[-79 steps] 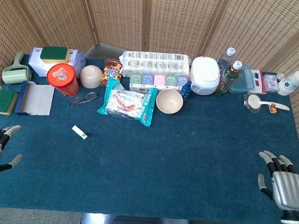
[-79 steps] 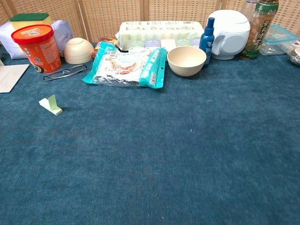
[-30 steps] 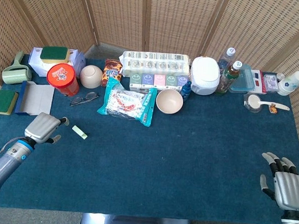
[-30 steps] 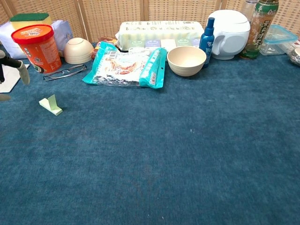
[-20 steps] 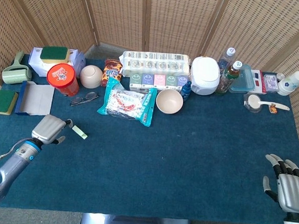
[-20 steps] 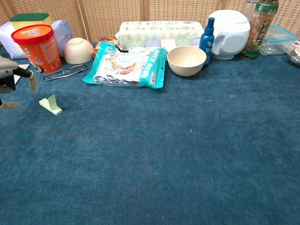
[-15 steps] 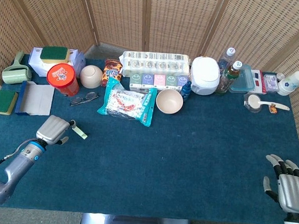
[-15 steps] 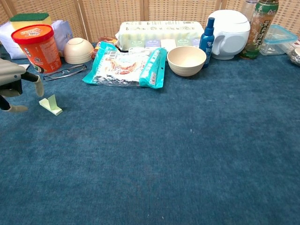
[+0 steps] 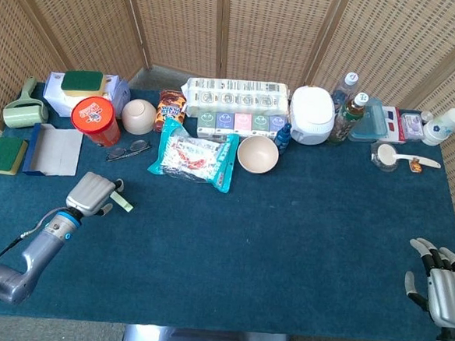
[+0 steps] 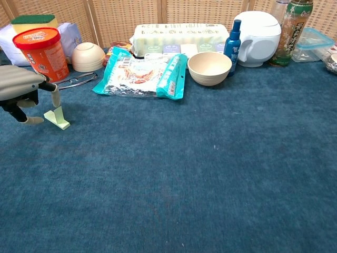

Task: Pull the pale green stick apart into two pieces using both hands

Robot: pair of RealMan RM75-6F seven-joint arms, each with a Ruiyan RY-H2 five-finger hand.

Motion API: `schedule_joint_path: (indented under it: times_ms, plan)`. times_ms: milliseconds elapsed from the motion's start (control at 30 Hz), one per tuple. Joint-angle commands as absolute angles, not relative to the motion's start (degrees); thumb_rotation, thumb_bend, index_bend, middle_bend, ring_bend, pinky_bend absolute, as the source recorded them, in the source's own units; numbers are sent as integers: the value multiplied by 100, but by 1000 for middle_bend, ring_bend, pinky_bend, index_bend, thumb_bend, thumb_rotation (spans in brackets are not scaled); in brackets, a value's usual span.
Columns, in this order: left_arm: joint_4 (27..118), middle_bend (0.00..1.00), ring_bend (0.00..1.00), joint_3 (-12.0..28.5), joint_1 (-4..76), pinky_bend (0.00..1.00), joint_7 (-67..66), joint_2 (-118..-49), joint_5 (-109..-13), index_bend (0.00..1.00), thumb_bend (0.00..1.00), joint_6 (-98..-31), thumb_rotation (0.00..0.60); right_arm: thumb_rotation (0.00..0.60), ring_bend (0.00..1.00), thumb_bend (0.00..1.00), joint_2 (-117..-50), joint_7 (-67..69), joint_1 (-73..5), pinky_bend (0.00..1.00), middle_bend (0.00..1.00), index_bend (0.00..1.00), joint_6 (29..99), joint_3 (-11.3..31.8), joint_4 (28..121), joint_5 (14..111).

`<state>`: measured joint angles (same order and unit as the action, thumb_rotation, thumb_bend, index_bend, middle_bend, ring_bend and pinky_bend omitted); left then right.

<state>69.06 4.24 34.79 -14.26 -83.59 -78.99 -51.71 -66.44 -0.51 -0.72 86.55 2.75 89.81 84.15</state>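
The left hand (image 9: pixel 93 193) hovered just left of the pale green stick (image 9: pixel 121 202), fingers apart and holding nothing; in the chest view one fingertip (image 10: pixel 56 98) hung right over the stick's near end while the thumb (image 10: pixel 32 120) reached low beside it. The stick lay on the blue tablecloth (image 9: pixel 270 236), a little in front of the folded spectacles (image 9: pixel 127 149) and well in front of the red snack tub (image 9: pixel 95 120). Whether any finger actually touched it could not be told.

The step in hand looked to be the first pinch. To do it well, the left hand would have wanted to settle thumb and finger on opposite long sides of the stick's left end only, leaving the right end bare, since the other hand needs its own purchase for the pull. The piece looked light and small, so a push from one side alone would likely skate it across the cloth toward the spectacles; closing both sides together seemed safer.

Far right of the stick, the right hand (image 9: pixel 441 283) waited at the table's near corner, fingers spread, holding nothing, and out of the chest view altogether
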Motion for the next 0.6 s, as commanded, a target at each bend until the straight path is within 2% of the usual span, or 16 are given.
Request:
schedule_joint_path:
  times_ms: [33, 600]
  plan:
    - [6890, 960, 935, 413, 3505, 902, -1411, -8381, -7886, 370, 275, -5148, 600, 600, 289, 521, -6638, -46, -56, 175, 232, 199, 8667, 272, 8984, 8412]
    - [6816, 958, 935, 335, 3586, 902, -1472, -8552, -7956, 367, 275, -5287, 600, 600, 293, 521, -6641, 56, 15, 175, 234, 200, 8720, 278, 8960, 8421]
